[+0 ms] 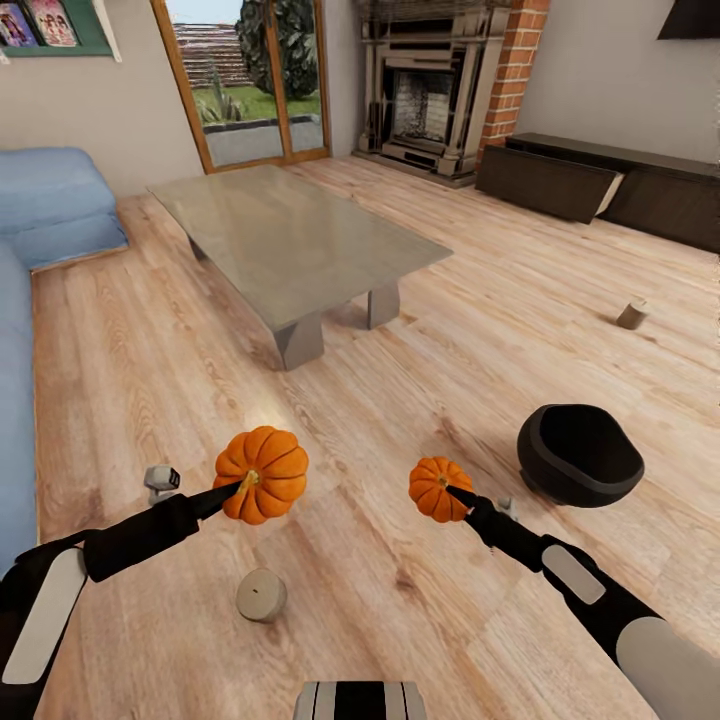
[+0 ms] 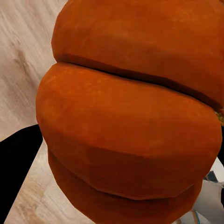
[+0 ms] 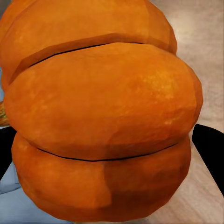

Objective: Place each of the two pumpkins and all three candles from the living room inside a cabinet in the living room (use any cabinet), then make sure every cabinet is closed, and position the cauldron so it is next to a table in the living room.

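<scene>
While both arms reach out over the plank floor, the left gripper (image 1: 232,488) grasps the bigger pumpkin (image 1: 262,473) and the right gripper (image 1: 458,493) grasps the smaller pumpkin (image 1: 439,488), each held clear of the floor. One candle (image 1: 261,594) lies below the left arm, another candle (image 1: 631,314) sits well apart near the dark cabinet (image 1: 600,182), whose one panel leans open. The cauldron (image 1: 578,454) lies tipped just right of the smaller pumpkin; the table (image 1: 290,240) stands beyond.

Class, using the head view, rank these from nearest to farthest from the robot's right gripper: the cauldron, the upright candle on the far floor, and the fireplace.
1. Cauldron: just right of the right gripper.
2. Upright candle: farther out, right side.
3. Fireplace: against the back wall.
</scene>
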Robot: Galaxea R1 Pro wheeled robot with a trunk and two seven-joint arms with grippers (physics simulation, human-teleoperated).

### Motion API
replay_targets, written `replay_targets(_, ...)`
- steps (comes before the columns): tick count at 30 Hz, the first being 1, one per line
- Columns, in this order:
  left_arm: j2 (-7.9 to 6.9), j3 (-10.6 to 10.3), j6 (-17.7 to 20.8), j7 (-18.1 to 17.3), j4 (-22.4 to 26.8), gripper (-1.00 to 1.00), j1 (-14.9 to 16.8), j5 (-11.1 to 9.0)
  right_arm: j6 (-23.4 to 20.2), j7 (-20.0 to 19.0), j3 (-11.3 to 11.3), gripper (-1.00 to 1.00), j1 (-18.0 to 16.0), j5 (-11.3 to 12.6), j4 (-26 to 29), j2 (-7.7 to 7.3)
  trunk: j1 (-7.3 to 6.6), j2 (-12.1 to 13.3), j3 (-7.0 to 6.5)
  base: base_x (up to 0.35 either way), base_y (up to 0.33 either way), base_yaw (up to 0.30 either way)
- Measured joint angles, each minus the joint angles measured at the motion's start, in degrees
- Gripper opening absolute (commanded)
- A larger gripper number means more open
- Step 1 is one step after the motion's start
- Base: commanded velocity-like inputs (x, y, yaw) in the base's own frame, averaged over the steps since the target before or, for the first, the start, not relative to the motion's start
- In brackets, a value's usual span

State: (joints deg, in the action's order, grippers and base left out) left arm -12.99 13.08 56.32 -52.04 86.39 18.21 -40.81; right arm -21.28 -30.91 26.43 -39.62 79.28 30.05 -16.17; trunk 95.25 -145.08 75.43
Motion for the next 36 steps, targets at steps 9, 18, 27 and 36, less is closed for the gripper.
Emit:
replay_targets(9,0.06,0.0,-0.1,0.1,0.0,-1.0,0.0,0.0,0.0,-2.1,-0.1,-1.0,0.0,-0.4,0.6,-0.02,-0.23,0.1,-1.99,0.0,0.0,0.0)
replay_targets(18,-0.11,0.1,-0.1,0.0,0.0,-1.0,0.0,0.1,0.0,-2.2,-0.2,-1.0,0.0,-0.4,0.6,-0.03,-0.46,0.2,-3.99,0.0,0.0,0.0)
replay_targets(27,-0.19,0.1,-0.1,0.0,0.0,-1.0,0.0,0.1,0.0,-2.1,-0.1,-1.0,0.0,-0.4,0.6,-0.03,-0.69,0.4,-5.99,0.0,0.0,0.0)
replay_targets(36,-0.21,0.1,0.0,0.0,0.0,-1.0,0.0,0.0,-0.1,-1.9,-0.1,-1.0,0.0,-0.4,0.7,-0.03,-0.93,0.5,-7.98,0.0,0.0,0.0)
